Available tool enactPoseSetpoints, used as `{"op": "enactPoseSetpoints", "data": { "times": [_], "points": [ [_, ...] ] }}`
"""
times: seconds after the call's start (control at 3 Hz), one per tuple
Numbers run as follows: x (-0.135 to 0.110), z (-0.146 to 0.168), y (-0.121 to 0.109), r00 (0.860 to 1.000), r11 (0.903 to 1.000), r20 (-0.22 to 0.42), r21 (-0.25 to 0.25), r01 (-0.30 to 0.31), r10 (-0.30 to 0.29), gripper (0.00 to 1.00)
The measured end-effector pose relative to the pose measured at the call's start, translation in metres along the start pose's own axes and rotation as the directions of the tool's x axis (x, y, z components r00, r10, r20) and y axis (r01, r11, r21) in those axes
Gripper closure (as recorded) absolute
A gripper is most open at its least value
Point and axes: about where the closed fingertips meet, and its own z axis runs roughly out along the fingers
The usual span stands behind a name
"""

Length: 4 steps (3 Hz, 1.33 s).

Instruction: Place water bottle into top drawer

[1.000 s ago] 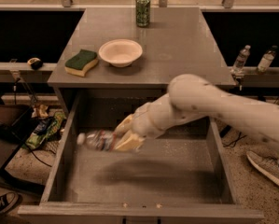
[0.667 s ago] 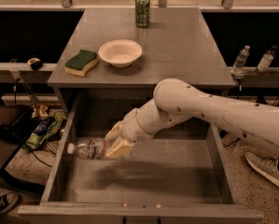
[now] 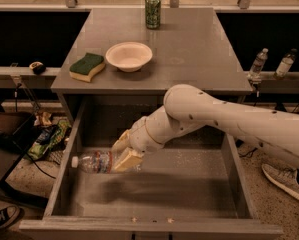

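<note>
clear plastic bottle (image 3: 95,162) lies on its side inside the open drawer (image 3: 199,164), cap toward the left wall, base end at the opening gripper (image 3: 125,152). step in hand looks like the set-down. next: finish letting go, lift out without rolling it.

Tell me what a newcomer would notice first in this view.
The white arm reaches into the open top drawer, its gripper opening around the water bottle, which lies sideways near the left wall. On the grey table behind sit a green can, a white bowl and a sponge.
</note>
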Motion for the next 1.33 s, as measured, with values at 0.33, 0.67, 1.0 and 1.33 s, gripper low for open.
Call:
{"op": "enactPoseSetpoints", "data": {
  "times": [0.33, 0.67, 1.0, 1.33],
  "points": [
    [0.0, 0.0, 0.0, 1.0, 1.0, 0.0, 0.0, 0.0, 0.0, 0.0],
    [0.0, 0.0, 0.0, 1.0, 1.0, 0.0, 0.0, 0.0, 0.0, 0.0],
    [-0.024, -0.011, -0.008, 0.997, 0.9978, 0.047, -0.03, 0.059, -0.058, 0.0],
    [-0.091, -0.065, -0.029, 0.994, 0.9927, -0.002, -0.047, 0.111, -0.112, 0.0]
  ]
}}
